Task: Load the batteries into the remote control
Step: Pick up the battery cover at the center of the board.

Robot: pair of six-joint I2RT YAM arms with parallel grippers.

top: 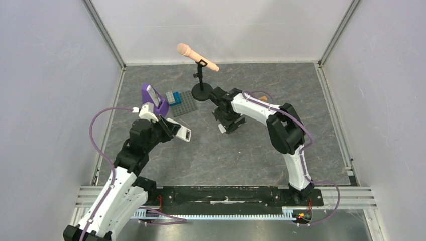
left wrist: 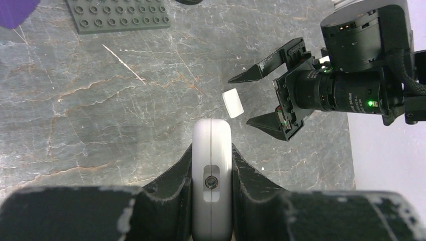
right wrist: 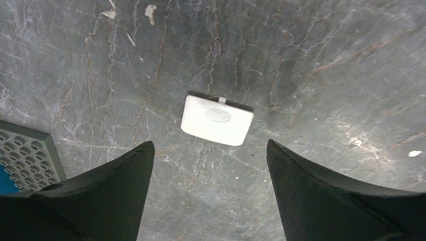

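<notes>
Jaws of left gripper (left wrist: 212,150): clamped on the remote (left wrist: 212,191), one finger against each side face.
Jaws of right gripper (right wrist: 208,145): spread wide, holding nothing, tips pointed down at the table (right wrist: 326,60).
Remote: held above the table in the left grip, tilted; the end face toward the wrist camera has a small recess with a round metal part.
Cover (right wrist: 217,119): small white panel with a ribbed oval patch and a tab on one edge. It lies flat on the table just past the right fingertips, touching neither.
Plate (left wrist: 120,15): grey studded board at far left, with blue bricks (top: 173,97) on it and a purple stand (top: 148,93) beside it.
Microphone (top: 197,56): peach, on a black stand behind the right gripper.
Writing: white print on the right wrist's motor (left wrist: 346,93), too small to read; a green light glows there.
</notes>
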